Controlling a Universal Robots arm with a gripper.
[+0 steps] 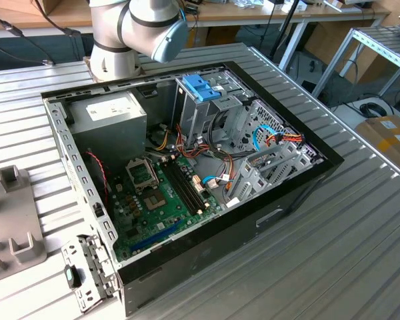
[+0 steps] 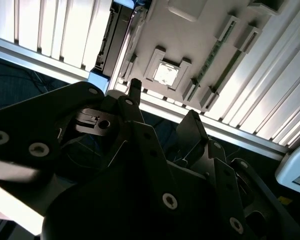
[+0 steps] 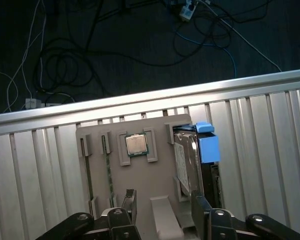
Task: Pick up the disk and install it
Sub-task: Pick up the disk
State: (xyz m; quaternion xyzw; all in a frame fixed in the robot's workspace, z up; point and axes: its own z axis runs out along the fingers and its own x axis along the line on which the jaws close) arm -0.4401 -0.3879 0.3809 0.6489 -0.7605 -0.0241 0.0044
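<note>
The disk [image 3: 184, 161] stands on edge in a slot of a grey fixture tray [image 3: 160, 175]. Its white label faces sideways and its light-blue carrier rail [image 3: 208, 148] sits on its far side. My gripper [image 3: 164, 210] hovers over the tray, open, with nothing between its dark fingers [image 3: 129, 201]. One fingertip is close beside the disk but apart from it. In the second wrist view the disk [image 2: 114, 37] is a dark slab beyond the gripper [image 2: 164, 100], with a blue corner near the tray edge.
The tray also holds a processor chip [image 3: 136, 144] and two memory sticks [image 3: 108, 172]. In the exterior view an open computer case [image 1: 187, 167] lies on the slatted metal table [image 1: 333, 253], with a blue latch and metal cage [image 1: 201, 87] inside. Part of the tray [image 1: 13, 220] lies at the exterior view's left.
</note>
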